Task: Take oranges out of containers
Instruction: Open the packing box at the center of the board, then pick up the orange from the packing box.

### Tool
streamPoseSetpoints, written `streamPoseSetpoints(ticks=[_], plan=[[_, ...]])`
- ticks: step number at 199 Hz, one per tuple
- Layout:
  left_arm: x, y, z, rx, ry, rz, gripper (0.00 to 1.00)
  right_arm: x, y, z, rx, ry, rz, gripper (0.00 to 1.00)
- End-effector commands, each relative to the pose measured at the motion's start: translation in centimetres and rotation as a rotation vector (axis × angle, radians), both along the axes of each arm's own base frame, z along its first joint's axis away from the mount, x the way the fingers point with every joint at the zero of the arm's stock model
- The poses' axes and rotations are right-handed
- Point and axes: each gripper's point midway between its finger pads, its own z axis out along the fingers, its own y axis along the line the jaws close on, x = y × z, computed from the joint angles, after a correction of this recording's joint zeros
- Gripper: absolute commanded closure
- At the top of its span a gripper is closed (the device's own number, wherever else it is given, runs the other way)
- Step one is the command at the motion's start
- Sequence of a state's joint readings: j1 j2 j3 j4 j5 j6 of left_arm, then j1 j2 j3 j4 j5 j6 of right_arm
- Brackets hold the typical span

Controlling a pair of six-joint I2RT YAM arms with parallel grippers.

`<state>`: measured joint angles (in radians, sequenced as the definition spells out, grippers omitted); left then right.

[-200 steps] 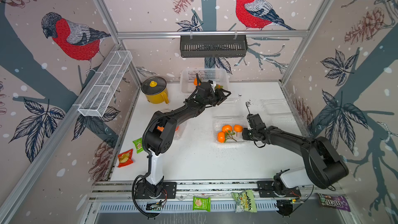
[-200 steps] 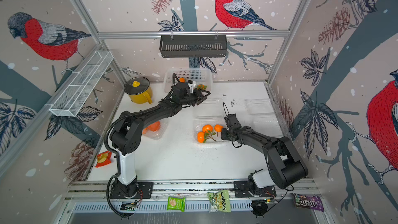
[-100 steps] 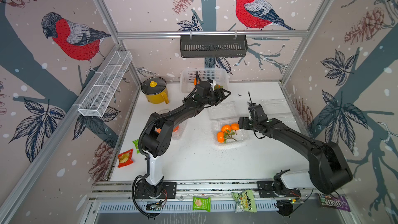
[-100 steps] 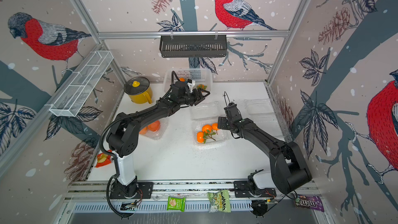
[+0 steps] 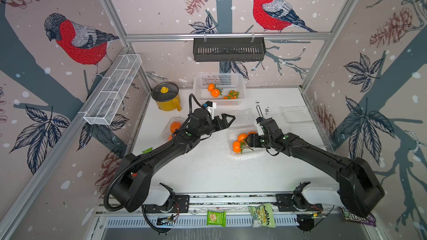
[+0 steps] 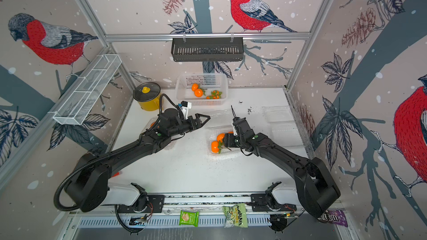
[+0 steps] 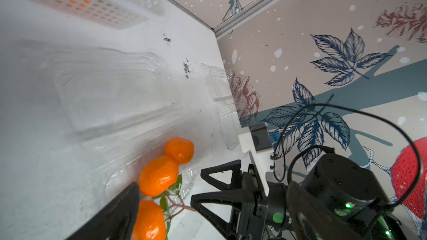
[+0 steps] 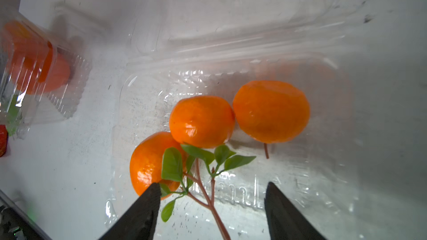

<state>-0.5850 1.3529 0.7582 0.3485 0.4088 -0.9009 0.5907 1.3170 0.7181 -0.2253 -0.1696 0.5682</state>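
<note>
Reach with the right gripper (image 8: 212, 184), wide open and empty, to the three oranges (image 8: 202, 121) just ahead in the open clear box (image 8: 300, 181), twig (image 8: 215, 208) pointing back between its jaws; left gripper (image 5: 228, 121), seemingly open too, farther off.

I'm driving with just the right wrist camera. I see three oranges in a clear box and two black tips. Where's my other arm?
Observer: Your left gripper hangs by the flipped-open lid of that box, holding nothing.
Operator: Are any oranges out of boxes?
Observer: Yes, a few leafy oranges lie in a white basket at the back.
Operator: Is there another box I can't see?
Observer: A third clear box lies open off to the right, with no oranges in it.
</note>
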Motion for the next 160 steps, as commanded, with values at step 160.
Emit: streamPoseSetpoints(ticks=[160], plan=[[0.6, -3.8, -8.8, -0.072, 0.217, 0.021, 0.03, -0.3, 3.6, -1.6, 0.259, 0.098, 0.065, 0.62]])
